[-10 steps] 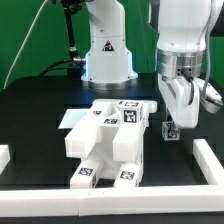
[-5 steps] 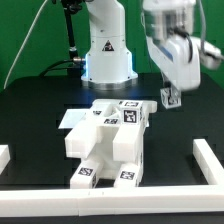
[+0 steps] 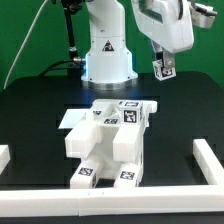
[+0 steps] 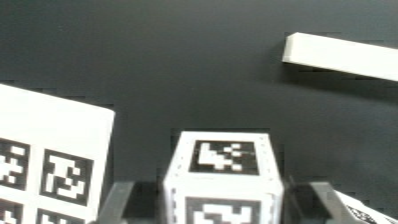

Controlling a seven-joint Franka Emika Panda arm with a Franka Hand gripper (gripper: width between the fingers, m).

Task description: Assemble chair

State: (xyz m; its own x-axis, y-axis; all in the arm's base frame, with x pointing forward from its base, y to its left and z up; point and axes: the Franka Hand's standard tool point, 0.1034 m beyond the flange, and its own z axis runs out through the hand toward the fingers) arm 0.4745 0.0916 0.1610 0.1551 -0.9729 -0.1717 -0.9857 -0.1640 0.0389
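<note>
In the exterior view the gripper hangs high over the black table, at about two o'clock from the chair, and well apart from it. Its jaws are clamped on a small white tagged piece, which is clear of the table. Half a second ago the same piece hung lower, just off the chair's upper corner on the exterior view's right; a second ago it was lower still, almost at the table. So the arm has risen and drawn back toward the robot base, carrying the piece with it. The chair itself has not shifted: it lies in the middle of the table, a chunky stack of slabs with tags on its top and front faces. White border rails sit at the table's edges as before.

In the wrist view the tagged piece fills the space between the two dark fingers, gripped on both sides. A flat white board with tags lies beside it on the table below, probably the marker board, though only part of it shows. A plain white bar lies at about one o'clock, well apart.
</note>
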